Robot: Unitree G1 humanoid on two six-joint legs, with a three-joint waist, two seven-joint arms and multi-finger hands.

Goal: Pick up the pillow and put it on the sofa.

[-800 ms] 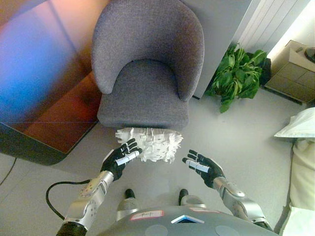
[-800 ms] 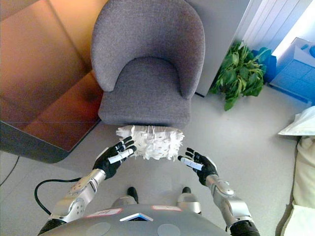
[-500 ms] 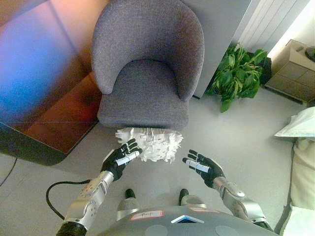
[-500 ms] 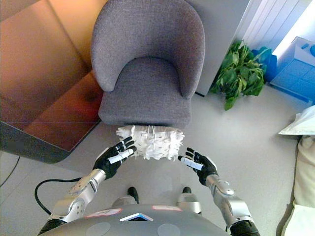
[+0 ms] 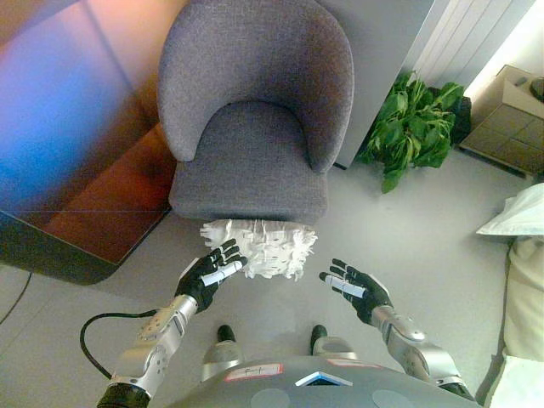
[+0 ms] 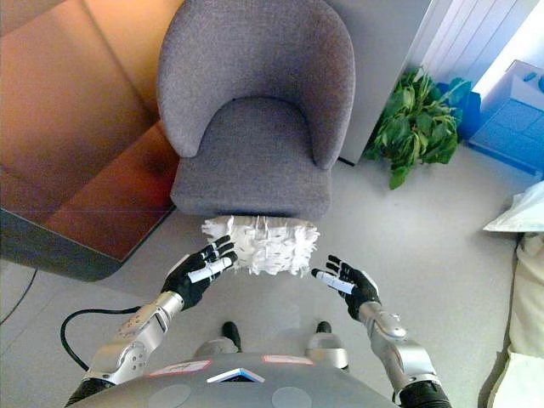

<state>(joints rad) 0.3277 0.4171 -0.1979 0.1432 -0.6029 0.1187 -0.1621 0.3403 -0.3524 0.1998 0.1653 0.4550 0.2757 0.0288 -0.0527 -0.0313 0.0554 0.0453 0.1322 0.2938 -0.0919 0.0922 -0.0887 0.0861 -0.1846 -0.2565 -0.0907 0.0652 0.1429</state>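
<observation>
On floor at grey sofa (image 5: 255,127) front, white fringed pillow (image 5: 262,245); left hand (image 5: 211,274) fingers spread, held above its left end, right hand (image 5: 355,287) spread, apart.

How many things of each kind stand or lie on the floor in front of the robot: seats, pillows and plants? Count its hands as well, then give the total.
Seats: 1, the grey sofa
Pillows: 1, the white pillow on the floor against its front
Plants: 1, the green plant
Hands: 2, left hand and right hand, both open
Total: 5
</observation>
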